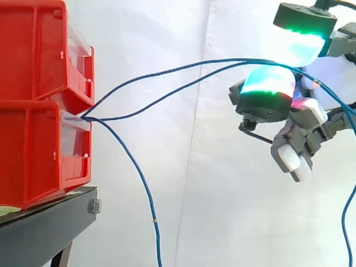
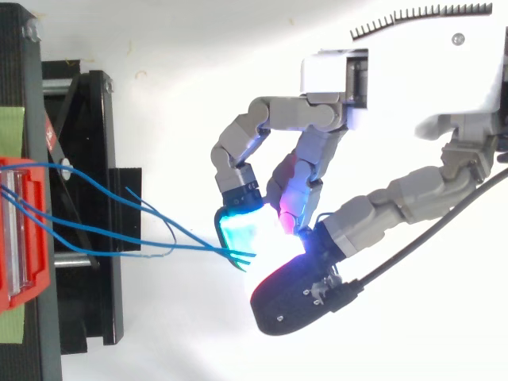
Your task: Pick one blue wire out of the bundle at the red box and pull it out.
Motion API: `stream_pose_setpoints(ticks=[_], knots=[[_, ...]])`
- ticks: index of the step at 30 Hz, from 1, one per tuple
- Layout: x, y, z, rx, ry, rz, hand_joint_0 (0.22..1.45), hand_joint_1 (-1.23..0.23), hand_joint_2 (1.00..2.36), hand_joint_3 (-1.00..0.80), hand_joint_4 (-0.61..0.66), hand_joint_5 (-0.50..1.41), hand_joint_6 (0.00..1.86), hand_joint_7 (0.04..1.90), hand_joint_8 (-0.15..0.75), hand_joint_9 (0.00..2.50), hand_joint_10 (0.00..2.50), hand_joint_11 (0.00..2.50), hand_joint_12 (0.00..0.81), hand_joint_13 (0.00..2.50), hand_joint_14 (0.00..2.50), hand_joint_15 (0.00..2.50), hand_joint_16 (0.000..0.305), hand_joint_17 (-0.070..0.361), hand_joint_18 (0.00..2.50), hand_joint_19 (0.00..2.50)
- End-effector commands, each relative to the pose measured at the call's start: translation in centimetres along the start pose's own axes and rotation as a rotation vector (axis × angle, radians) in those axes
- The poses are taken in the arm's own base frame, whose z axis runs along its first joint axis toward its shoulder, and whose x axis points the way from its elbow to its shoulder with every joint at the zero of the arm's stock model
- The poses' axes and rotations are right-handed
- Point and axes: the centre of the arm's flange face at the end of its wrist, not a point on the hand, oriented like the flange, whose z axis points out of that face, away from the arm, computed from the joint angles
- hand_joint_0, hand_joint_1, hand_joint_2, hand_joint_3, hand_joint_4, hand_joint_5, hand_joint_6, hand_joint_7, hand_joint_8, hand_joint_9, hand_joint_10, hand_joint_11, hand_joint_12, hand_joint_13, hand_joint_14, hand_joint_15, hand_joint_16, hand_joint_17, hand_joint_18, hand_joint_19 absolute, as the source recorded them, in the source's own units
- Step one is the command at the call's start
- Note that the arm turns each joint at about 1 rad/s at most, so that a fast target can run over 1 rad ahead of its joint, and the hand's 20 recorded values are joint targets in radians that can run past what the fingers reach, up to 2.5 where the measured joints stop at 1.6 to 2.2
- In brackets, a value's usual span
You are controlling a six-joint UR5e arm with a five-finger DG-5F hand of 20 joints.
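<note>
A bundle of thin blue wires (image 1: 189,65) comes out of the gap between two stacked red plastic bins (image 1: 33,67), at the front lip of the lower bin. The bins sit on a black metal stand (image 1: 44,228) before a white curtain (image 1: 222,211). The wires are slim, smooth and blue with small copper-coloured marks. Just outside the bins they fan apart. Two climb away from the bins in long shallow curves, one above the other, and draw together again far from the bins. A third wire (image 1: 146,189) droops from the same gap and hangs down past the stand's edge.

The hand (image 2: 413,71) is well away from the bins, at the far end of the two rising wires. Its fingers are curled inward, with the glowing cyan and green fingertips (image 1: 270,82) brought close together. In the side view both rising wires run between an upper and a lower pad. In the top view the wires (image 2: 87,228) cross from the red bin (image 2: 28,230) over the stand (image 2: 87,159) and end beneath the cyan pad (image 2: 242,226), against the thumb's dark back, so the hand pinches them. More blue wire hangs beyond the hand, on the side away from the bins.
</note>
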Motion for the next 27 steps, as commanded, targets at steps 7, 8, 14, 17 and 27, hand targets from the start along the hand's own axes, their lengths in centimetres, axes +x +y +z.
stream_pose_setpoints(ticks=[7, 8, 14, 17, 27], knots=[[-0.06, 0.08, -0.01, -0.002, -0.001, 0.000, 0.55, -0.61, 1.01, -0.26, -0.02, -0.06, 0.88, 1.11, 0.267, 1.19, 0.01, 0.35, 0.470, 0.82, 0.01, 0.40, 0.063, 0.143, 0.74, 0.44], [0.09, -0.06, 0.05, 0.001, 0.001, 0.000, 0.55, -0.61, 1.01, -0.26, -0.02, -0.06, 0.88, 1.11, 0.265, 1.19, 0.01, 0.35, 0.470, 0.82, 0.01, 0.40, 0.063, 0.143, 0.73, 0.45], [0.06, 0.03, -0.01, 0.000, 0.001, 0.000, 0.55, -0.61, 1.01, -0.25, -0.03, -0.05, 0.87, 1.09, 0.255, 1.18, 0.01, 0.28, 0.466, 0.80, 0.01, 0.37, 0.063, 0.142, 0.72, 0.44], [0.09, -0.06, 0.05, 0.001, 0.001, 0.000, 0.55, -0.61, 1.01, -0.23, -0.03, -0.05, 0.86, 1.10, 0.236, 1.17, 0.01, 0.22, 0.456, 0.78, 0.01, 0.33, 0.063, 0.143, 0.71, 0.42], [0.09, -0.06, 0.05, 0.001, 0.001, 0.001, 0.55, -0.60, 1.00, -0.18, -0.05, -0.03, 0.84, 1.10, 0.239, 1.20, 0.00, 0.18, 0.462, 0.77, 0.01, 0.31, 0.067, 0.150, 0.71, 0.39]])
